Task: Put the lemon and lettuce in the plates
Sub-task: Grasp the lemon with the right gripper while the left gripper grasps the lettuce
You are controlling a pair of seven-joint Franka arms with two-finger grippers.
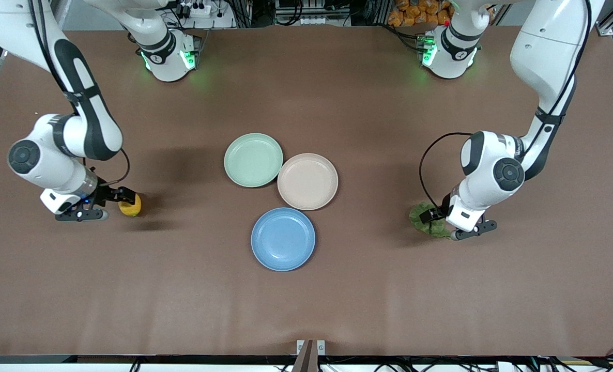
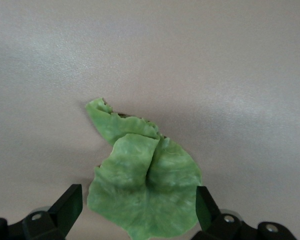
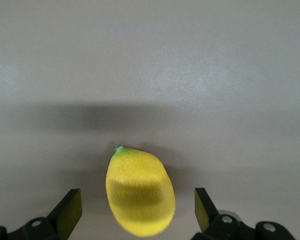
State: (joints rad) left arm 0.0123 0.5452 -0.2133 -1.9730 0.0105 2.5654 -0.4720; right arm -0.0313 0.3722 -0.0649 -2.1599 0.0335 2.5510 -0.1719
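The lemon (image 1: 130, 205) lies on the brown table toward the right arm's end. My right gripper (image 1: 124, 201) is low at it, open, with a finger on each side and gaps to the fruit; the right wrist view shows the lemon (image 3: 140, 192) between the open gripper (image 3: 137, 210). The lettuce (image 1: 426, 219) lies toward the left arm's end. My left gripper (image 1: 435, 219) is low over it, open; the left wrist view shows the leaf (image 2: 145, 192) spread between the gripper (image 2: 139, 207). The light blue plate (image 1: 283, 238) and the beige-pink plate (image 1: 307, 181) sit empty mid-table.
A mint green plate (image 1: 253, 159), also empty, touches the beige-pink plate and lies farther from the front camera. Both arm bases stand along the table's back edge. Bare brown table surrounds the plates.
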